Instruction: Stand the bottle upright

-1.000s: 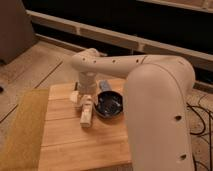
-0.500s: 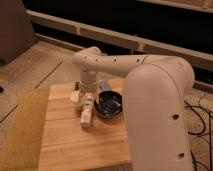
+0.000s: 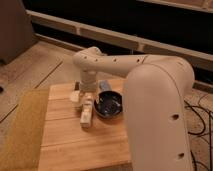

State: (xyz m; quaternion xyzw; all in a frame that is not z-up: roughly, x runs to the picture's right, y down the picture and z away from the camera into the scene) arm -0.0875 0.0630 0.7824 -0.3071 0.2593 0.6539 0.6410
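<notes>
One bottle (image 3: 86, 116) is lying flat on the desk (image 3: 65, 145) nearest you, its long axis running away toward the pincer (image 3: 83, 98), which is hovering partly open at its far end, gripping nothing. Beside them the dark bowl (image 3: 102, 114) is sitting, contents unclear to you.

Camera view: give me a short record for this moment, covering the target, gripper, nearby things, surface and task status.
target: bottle, cream-white, lying on its side
arm end: gripper, open, low over the bottle's far end; contact unclear
nearby: dark bowl close beside the bottle; small bluish item behind the bowl, kind unclear
surface: wooden table
status: bottle not yet upright
</notes>
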